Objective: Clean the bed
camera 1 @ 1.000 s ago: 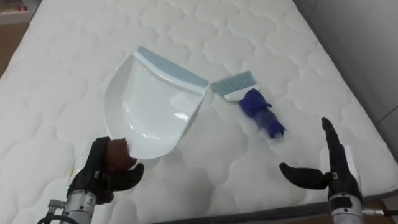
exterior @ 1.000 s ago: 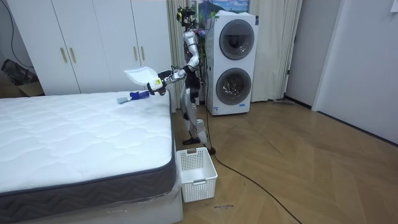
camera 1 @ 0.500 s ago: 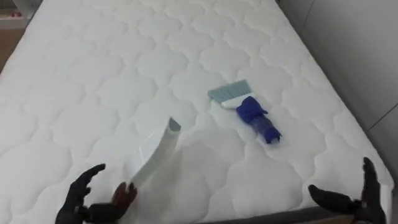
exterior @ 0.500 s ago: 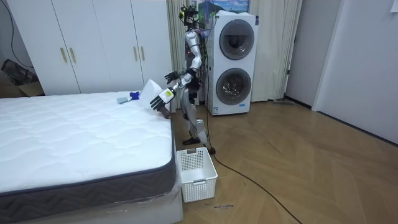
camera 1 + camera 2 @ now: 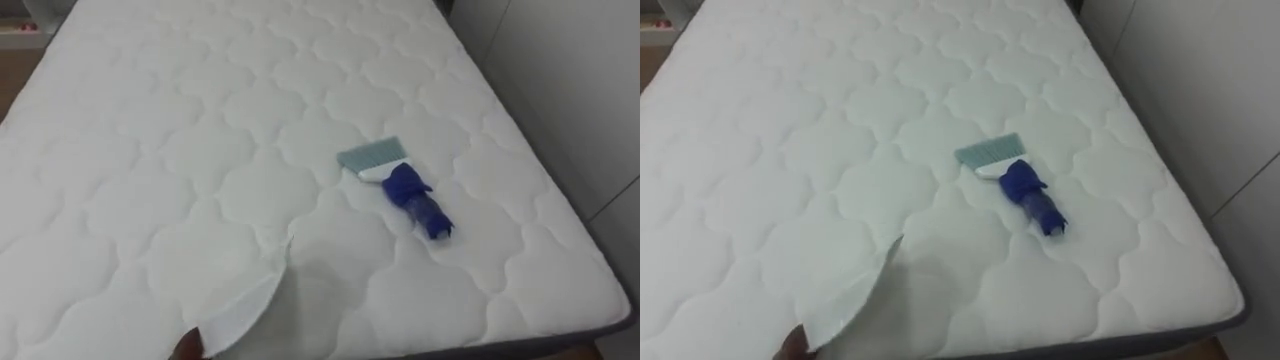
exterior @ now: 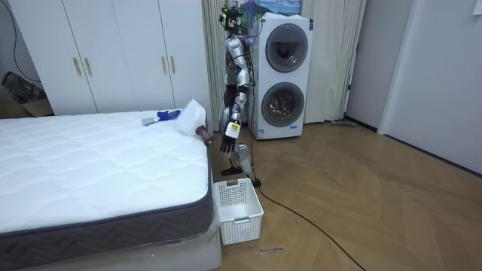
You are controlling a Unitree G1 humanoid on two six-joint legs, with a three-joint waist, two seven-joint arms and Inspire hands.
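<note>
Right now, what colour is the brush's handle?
Dark blue; the brush shows best in the left eye view.

We see the bed (image 5: 200, 120) covered in white quilted cloth, matt and softly puckered, while the dustpan (image 5: 240, 310) at the lower left is smooth white plastic with a slight sheen. The brush (image 5: 395, 185) has a glossy blue plastic handle and pale bristles. The floor (image 6: 361, 196) is polished wood and the basket (image 6: 239, 211) white plastic.

Left arm hangs straight at side; left hand (image 6: 230, 135) relaxed, fingers pointing down.
</note>
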